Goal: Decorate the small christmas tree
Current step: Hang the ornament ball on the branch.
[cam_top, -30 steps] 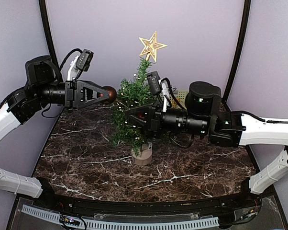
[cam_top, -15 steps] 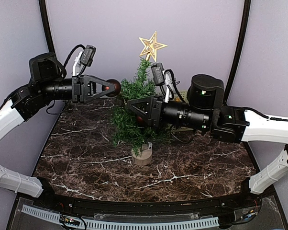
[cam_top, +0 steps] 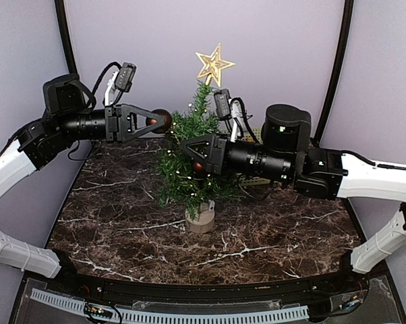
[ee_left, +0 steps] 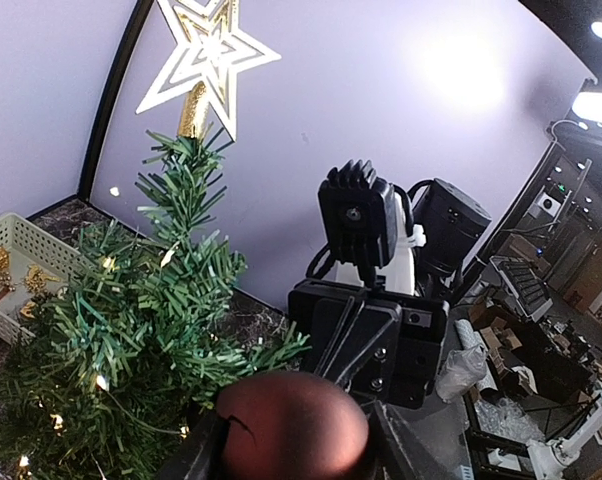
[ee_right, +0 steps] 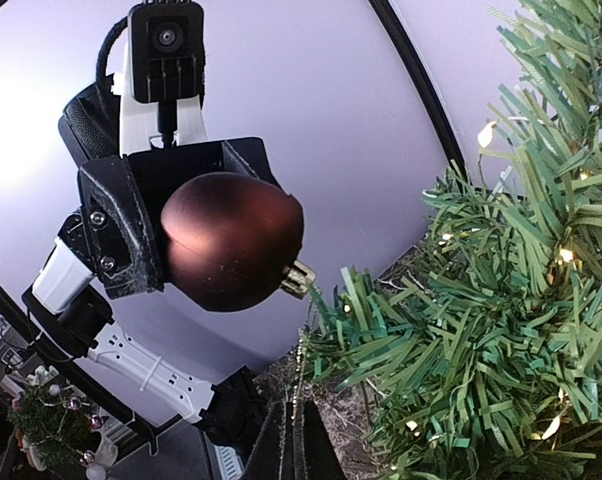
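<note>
- My left claw (cam_top: 157, 122) is black: a triangle of open struts narrowing to two fingers (ee_right: 116, 235) of grainy, speckled plastic.
- Small silver screws (ee_right: 98, 218) dot its side.
- My right claw (cam_top: 191, 160) has the same black, strutted build.
- Above my left wrist sits a little black camera (cam_top: 125, 74) on a white bracket.
- The right wrist's camera block (ee_left: 357, 208) is ribbed on top, with a round lens.
- A black cable (cam_top: 97, 76) loops from the left camera to the arm.
- My joints (cam_top: 287, 131) are fat black drums, and tiny green lights (cam_top: 282, 141) glow on the right ones.
- My lower arm shells (cam_top: 375, 183) are smooth white.
</note>
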You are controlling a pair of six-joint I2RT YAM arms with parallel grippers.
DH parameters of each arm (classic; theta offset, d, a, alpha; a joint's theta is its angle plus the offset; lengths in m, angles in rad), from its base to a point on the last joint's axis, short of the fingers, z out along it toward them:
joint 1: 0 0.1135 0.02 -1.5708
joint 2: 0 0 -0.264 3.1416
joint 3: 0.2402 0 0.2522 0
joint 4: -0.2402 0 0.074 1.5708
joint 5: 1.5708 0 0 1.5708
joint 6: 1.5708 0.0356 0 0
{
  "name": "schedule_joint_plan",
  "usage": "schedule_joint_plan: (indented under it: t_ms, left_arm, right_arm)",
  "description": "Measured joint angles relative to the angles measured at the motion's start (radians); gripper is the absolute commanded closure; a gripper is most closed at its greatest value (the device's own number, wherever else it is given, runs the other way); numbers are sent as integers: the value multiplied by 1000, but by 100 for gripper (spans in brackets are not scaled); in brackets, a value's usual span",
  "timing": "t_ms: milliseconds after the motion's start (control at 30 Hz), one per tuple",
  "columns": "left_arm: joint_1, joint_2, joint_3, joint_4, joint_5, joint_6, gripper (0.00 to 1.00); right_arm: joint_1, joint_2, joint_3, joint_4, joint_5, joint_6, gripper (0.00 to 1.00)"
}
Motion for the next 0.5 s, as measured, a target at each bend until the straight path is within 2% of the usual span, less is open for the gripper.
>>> schedule_joint_plan:
  t_ms: [500]
  left_arm:
    - [0,23,16,-1,-24,18,52]
  right_arm:
    - [-8,12,11,-6,28,18,100]
